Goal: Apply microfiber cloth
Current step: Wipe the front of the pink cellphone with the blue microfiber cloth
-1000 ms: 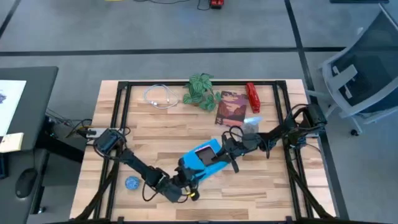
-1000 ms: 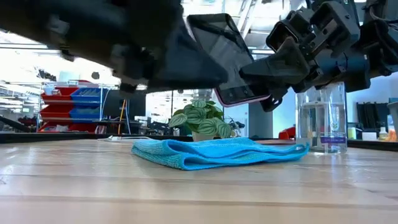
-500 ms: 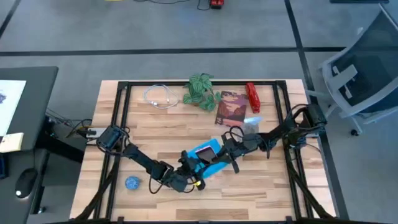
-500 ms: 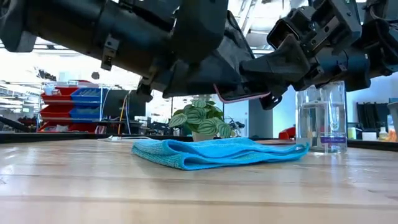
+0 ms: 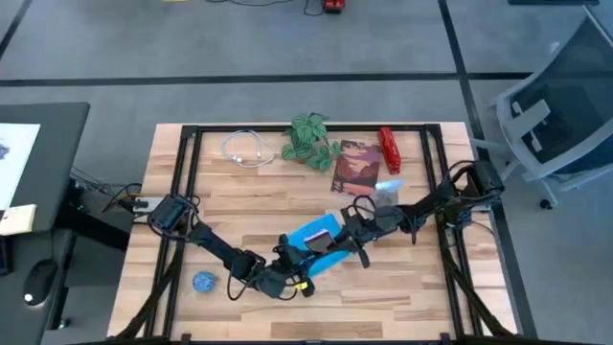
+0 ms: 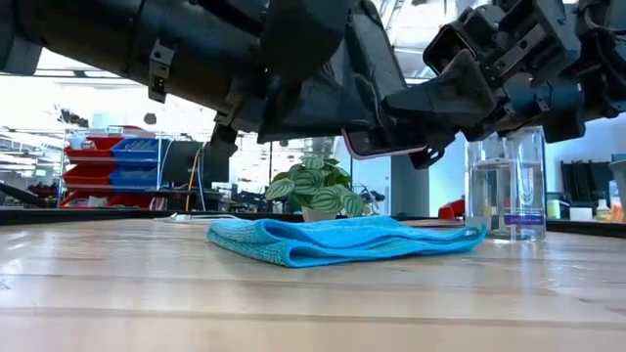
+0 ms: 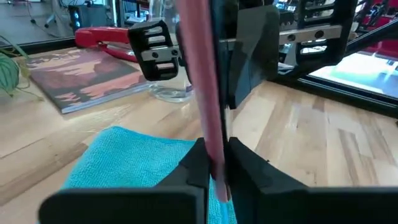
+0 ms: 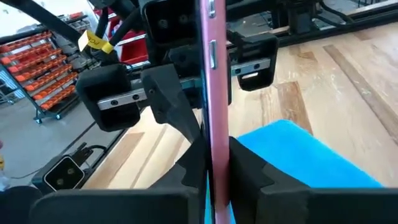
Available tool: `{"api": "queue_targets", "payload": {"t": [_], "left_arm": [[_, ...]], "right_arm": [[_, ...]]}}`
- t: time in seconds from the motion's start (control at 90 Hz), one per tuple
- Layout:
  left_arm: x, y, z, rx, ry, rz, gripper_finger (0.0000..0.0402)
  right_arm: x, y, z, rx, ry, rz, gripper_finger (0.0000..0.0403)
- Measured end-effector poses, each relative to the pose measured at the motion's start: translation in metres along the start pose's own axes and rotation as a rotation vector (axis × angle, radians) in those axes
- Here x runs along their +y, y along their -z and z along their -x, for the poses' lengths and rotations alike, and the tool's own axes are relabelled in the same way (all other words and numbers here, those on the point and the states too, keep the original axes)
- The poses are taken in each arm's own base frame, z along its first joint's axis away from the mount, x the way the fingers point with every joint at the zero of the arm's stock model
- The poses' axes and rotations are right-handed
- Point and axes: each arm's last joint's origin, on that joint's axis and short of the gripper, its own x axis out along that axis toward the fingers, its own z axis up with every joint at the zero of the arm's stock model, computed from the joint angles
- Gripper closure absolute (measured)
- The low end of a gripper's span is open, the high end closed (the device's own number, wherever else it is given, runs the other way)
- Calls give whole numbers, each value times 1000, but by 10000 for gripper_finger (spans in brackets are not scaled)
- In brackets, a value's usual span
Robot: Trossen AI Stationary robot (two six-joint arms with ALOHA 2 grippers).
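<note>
The microfiber cloth [image 6: 342, 240] lies rumpled mid-worktop, toward the near edge; soft and light, it should bunch when pinched, so a raised fold suits best. Above it, the left gripper [image 7: 214, 165] and right gripper [image 8: 214, 158] each clamp narrow jaws on the phone [image 6: 386, 149]. The wrist views show both grips; the low view shows the phone clear of the cloth.

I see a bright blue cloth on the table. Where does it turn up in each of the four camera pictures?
High view: the microfiber cloth lies mid-table, partly under the phone both grippers hold.
Low view: it lies flat at centre, below the arms.
Left wrist view: it spreads beside the fingers.
Right wrist view: it shows beyond the fingers.
Shared landmark: the pink-edged phone above the cloth.
</note>
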Motion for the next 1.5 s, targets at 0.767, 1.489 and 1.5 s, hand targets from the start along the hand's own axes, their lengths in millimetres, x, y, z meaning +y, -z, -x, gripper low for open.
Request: {"api": "queue_targets", "payload": {"t": [0.767, 1.489, 1.5], "left_arm": [[-4, 22, 40, -15, -138, 209, 395], [3, 21, 23, 83, -122, 249, 396], [2, 20, 23, 83, -121, 247, 396]], "right_arm": [[36, 18, -24, 522, 262, 288, 186], [72, 50, -22, 615, 114, 369, 365], [73, 49, -22, 615, 109, 372, 361]]}}
